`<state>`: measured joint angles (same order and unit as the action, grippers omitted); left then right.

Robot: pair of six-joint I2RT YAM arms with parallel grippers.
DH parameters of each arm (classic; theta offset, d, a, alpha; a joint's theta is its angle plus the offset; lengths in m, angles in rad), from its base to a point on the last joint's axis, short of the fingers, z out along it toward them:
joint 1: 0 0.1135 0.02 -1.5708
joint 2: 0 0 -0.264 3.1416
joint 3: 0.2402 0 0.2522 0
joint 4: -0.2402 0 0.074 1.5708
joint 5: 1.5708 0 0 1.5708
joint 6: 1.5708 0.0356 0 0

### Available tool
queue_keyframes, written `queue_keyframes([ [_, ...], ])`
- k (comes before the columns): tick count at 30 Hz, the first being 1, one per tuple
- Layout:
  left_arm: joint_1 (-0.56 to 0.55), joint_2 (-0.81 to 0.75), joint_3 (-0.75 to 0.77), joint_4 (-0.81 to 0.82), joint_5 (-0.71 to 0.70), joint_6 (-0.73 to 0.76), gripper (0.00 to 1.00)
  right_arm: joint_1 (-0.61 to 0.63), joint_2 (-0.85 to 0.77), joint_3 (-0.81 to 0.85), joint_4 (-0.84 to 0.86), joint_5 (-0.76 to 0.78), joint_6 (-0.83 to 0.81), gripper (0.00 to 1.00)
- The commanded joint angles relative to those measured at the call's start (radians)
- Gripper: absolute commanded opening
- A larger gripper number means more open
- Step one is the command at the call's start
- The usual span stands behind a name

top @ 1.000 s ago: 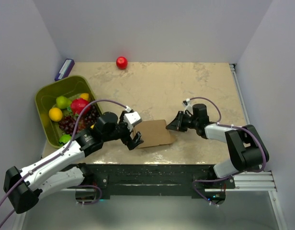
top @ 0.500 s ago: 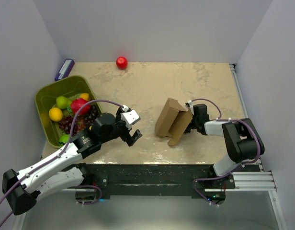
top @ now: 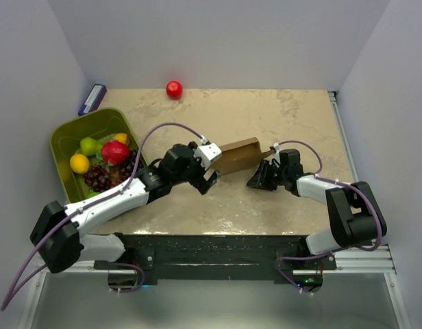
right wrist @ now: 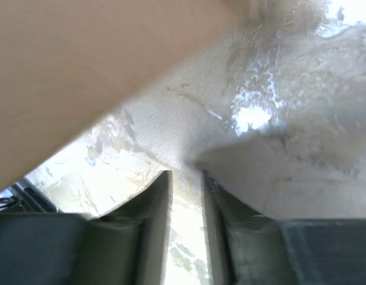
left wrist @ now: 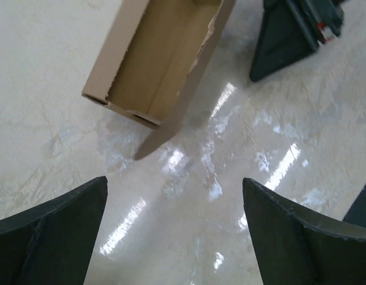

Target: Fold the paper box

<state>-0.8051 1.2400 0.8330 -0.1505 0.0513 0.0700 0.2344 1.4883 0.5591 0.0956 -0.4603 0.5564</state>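
Brown box (top: 238, 156) lies well right of bin (top: 57, 147), one end open. Left gripper (top: 206, 181) between, fingers spread wide, empty. Right gripper (top: 256, 180) farthest from bin, fingers slightly parted, grasping nothing.

A robotics lab test cell: plain white panels (top: 218, 41) wall in the marbled table (top: 279, 116) on three sides. The cabled left arm (top: 108, 205) and right arm (top: 348, 212) are bolted to a black metal frame (top: 218, 257) at the table's near edge.
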Motion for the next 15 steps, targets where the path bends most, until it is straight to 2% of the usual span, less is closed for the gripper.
queue_keyframes([
  [1,0.151,0.127,0.181,0.124,-0.002,-0.109,1.0,0.0,-0.103,-0.016,-0.02,0.051,0.014,0.45],
  [2,0.182,0.15,0.198,0.135,0.002,-0.174,1.0,0.0,-0.115,-0.018,-0.02,0.054,0.017,0.53],
  [4,0.251,0.2,0.219,0.219,0.004,-0.261,0.99,0.0,-0.144,-0.019,-0.028,0.069,0.023,0.57],
  [6,0.274,0.234,0.212,0.314,0.065,-0.341,0.99,0.0,-0.178,-0.018,-0.028,0.072,0.03,0.62],
  [9,0.276,0.303,0.247,0.373,0.14,-0.355,0.99,0.0,-0.183,-0.001,-0.031,0.098,0.03,0.66],
  [11,0.276,0.341,0.282,0.352,0.142,-0.355,0.99,0.0,-0.175,0.007,-0.031,0.113,0.037,0.67],
  [15,0.276,0.389,0.281,0.356,0.162,-0.384,0.99,0.0,-0.271,0.015,-0.091,0.208,0.028,0.75],
])
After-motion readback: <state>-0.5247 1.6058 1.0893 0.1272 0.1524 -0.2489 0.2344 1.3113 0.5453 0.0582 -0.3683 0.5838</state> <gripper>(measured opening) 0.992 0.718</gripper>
